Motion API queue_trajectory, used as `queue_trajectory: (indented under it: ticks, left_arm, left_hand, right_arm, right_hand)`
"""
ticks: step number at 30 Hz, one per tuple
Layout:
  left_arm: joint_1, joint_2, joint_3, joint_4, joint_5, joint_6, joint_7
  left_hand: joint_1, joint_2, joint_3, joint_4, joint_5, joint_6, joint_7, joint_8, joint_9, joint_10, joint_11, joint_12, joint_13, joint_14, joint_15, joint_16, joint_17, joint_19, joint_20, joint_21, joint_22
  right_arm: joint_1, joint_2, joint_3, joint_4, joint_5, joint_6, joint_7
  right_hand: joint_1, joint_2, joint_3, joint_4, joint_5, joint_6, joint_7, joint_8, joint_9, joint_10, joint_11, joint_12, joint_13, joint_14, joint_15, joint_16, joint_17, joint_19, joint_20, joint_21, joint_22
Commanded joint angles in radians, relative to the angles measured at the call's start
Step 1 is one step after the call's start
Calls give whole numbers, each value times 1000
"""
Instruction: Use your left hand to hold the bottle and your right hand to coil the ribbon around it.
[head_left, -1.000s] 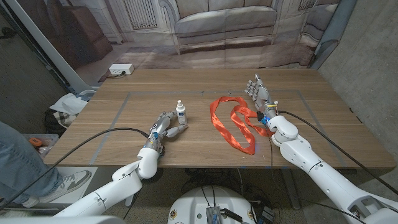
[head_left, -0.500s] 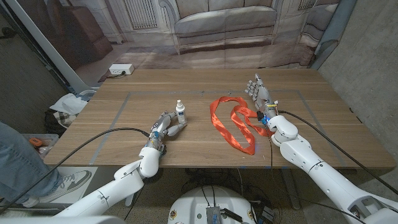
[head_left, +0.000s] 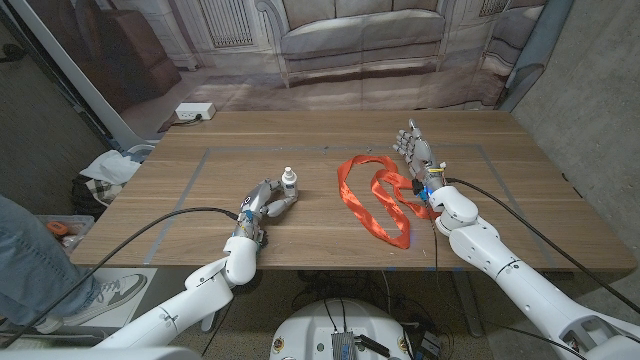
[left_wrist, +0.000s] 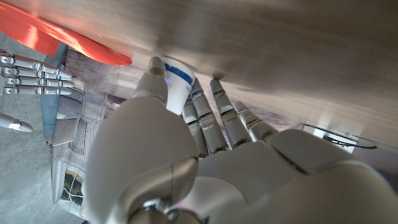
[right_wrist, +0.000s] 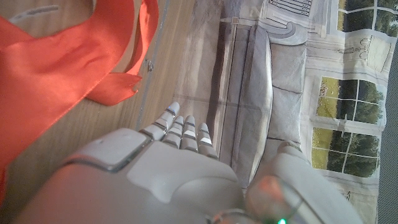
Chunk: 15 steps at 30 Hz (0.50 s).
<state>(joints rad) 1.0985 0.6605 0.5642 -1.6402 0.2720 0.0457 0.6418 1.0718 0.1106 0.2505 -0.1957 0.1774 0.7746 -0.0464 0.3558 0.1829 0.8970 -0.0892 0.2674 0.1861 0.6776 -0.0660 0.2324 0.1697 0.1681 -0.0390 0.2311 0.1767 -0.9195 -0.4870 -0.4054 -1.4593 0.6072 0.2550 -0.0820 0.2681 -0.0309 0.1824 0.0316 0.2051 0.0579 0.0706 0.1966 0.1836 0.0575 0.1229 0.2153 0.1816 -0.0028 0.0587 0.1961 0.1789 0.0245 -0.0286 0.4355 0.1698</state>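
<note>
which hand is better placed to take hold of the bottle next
Left. The left hand is already at the bottle, its fingers around the bottle's side. The right hand stands open beyond the ribbon, across the table from the bottle.

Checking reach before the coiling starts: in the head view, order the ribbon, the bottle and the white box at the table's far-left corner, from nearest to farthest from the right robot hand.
1. Ribbon, right beside the right robot hand, toward the middle.
2. Bottle, left of centre, at the left robot hand.
3. White box, far-left corner.
</note>
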Motion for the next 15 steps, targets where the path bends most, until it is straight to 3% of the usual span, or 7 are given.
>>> queue_trajectory:
  ticks: [1, 10, 15]
  left_arm:
    - [35, 11, -40, -111, 4, 115, 34]
    - [68, 68, -77, -289, 37, 311, -25]
    - [62, 96, -75, -340, 50, 388, -76]
  left_hand:
    - [63, 62, 95, 76, 1, 169, 7, -5, 9, 158, -92, 12, 15, 30, -92, -4, 2, 19, -34, 1, 0]
    - [69, 57, 116, 77, -1, 178, 18, -10, 12, 195, -102, 25, 40, 46, -92, -15, 2, 17, -16, -8, 1]
    - [71, 56, 128, 79, 0, 183, 12, -10, 15, 202, -99, 32, 63, 58, -80, -18, 4, 10, -8, -14, 1]
  right_arm:
    - [-10, -18, -4, -36, -38, 10, -23]
    - [-8, -30, -16, -64, -104, 5, -65]
    - [-7, -40, -28, -94, -181, -16, -130]
  right_hand:
    - [17, 9, 4, -11, -2, 22, -1, 6, 4, 18, -1, 6, 3, 14, -1, 0, 4, 15, 3, -9, 4]
    - [34, 20, 11, -23, -3, 43, -10, 11, 4, 37, -18, 11, 3, 27, -8, 2, 3, 24, -1, -17, 4]
    - [56, 29, 19, -38, -5, 65, -21, 16, 4, 68, -33, 20, 3, 44, -13, 5, 2, 34, -1, -25, 4]
